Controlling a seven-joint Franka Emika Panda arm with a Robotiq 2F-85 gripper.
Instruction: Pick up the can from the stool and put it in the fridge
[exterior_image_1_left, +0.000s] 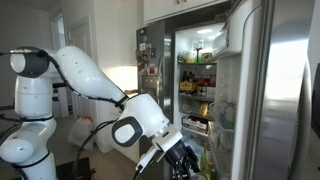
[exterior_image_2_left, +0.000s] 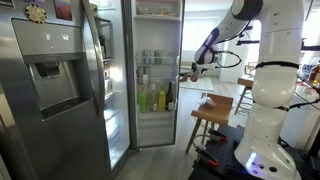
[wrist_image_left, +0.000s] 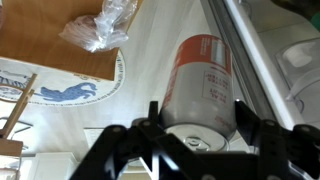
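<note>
Closest to us, in the wrist view, the black two-fingered end effector (wrist_image_left: 197, 128) is clamped on the orange-red and white cylindrical metal can (wrist_image_left: 203, 75). One dark finger (wrist_image_left: 150, 135) presses each side near the can's silver end, and most of its body juts out past the grip. The can is therefore off the stool, carried in the air.

Beyond the can we see a pale floor, then the light wooden stool (wrist_image_left: 40, 35) with a crumpled clear plastic bag (wrist_image_left: 100, 25) lying on its seat.

Further out, in an exterior view, the white jointed arm (exterior_image_2_left: 215, 40) reaches across to the mouth of the tall stainless-steel side-by-side fridge (exterior_image_2_left: 50, 110). One fridge door stands open on lit white shelves. At that size we cannot pick out the can itself. Deepest in, the shelves carry rows of coloured bottles (exterior_image_2_left: 155, 98), packed fairly close.

We judge the lift finished and the placing not yet begun, and we see several risks from here:
- The hold sits near one end, so a knock on the free end against a shelf lip or the door edge could twist the can loose.
- The crowded shelves leave little room, so a careless entry could topple bottles.
- If the can is let go while tilted, or over a shelf edge, it could roll out and fall to the floor.
</note>
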